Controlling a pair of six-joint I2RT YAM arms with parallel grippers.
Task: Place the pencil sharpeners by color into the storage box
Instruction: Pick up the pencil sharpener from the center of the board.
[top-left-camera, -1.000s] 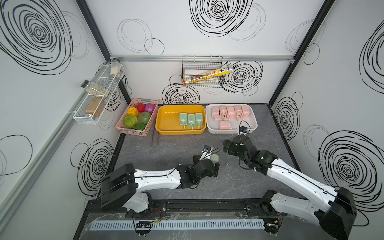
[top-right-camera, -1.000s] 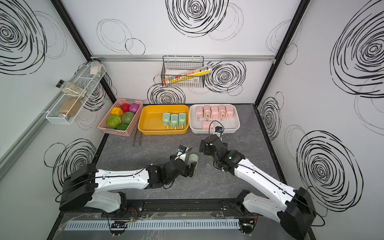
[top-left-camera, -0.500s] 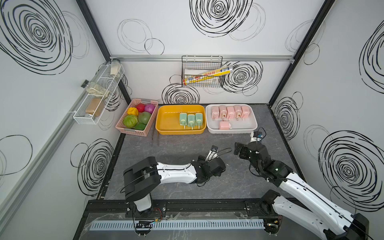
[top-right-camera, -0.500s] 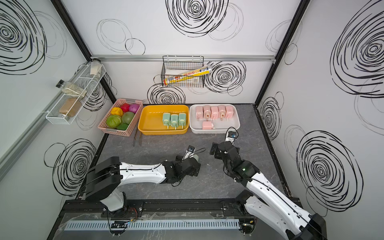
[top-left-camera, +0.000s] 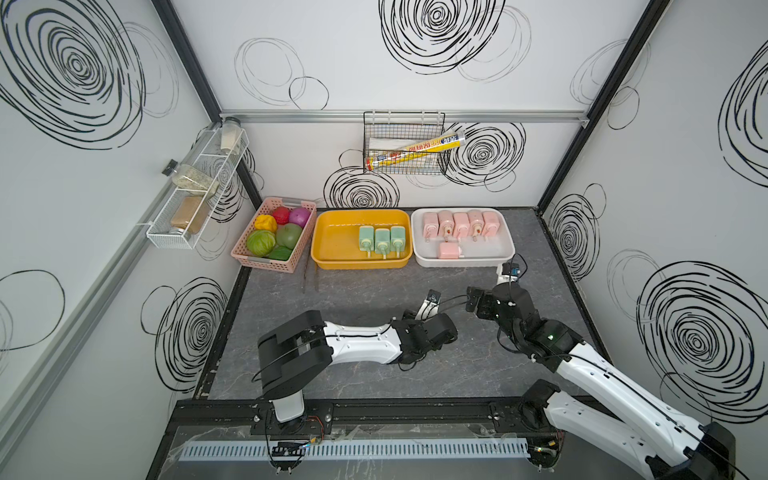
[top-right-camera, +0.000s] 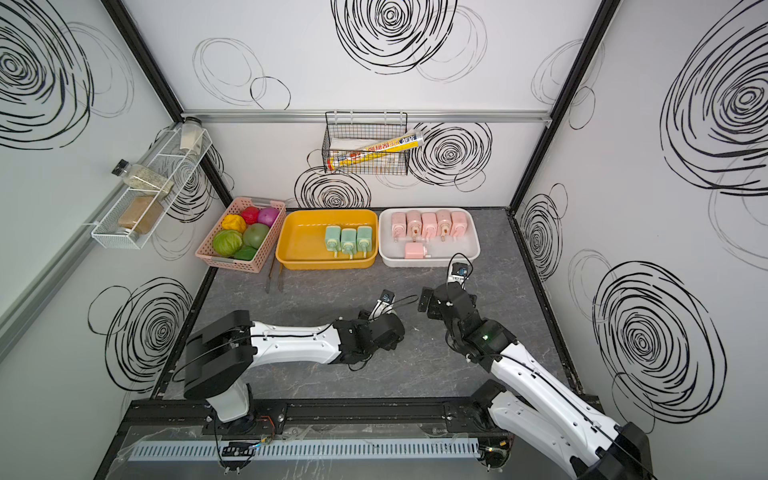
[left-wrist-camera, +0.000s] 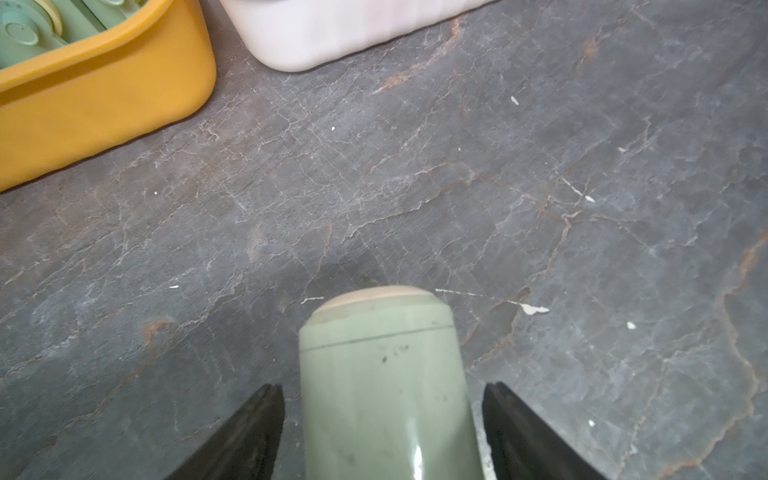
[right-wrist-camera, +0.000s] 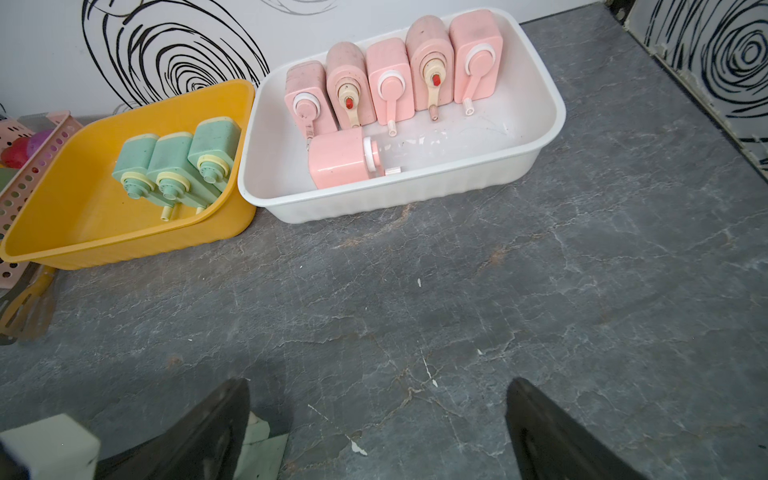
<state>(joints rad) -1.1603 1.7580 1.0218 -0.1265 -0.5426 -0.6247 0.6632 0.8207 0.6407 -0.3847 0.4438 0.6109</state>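
Fingers (left-wrist-camera: 249, 436) of my left gripper (left-wrist-camera: 383, 399) stood apart around the last green sharpener (left-wrist-camera: 382, 365) on the table (left-wrist-camera: 415, 187), not pinching it, with three green ones (top-left-camera: 382, 240) in the yellow tray (top-left-camera: 334, 239) at eleven o'clock and six pink ones (top-left-camera: 461, 224) done.

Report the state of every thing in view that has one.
left gripper, open, jaws straddling a green sharpener, small gaps either side
right gripper, open, empty
yellow tray, holds three green sharpeners in a row
white tray, holds six pink sharpeners, one lying crosswise
pink basket, full of toy vegetables
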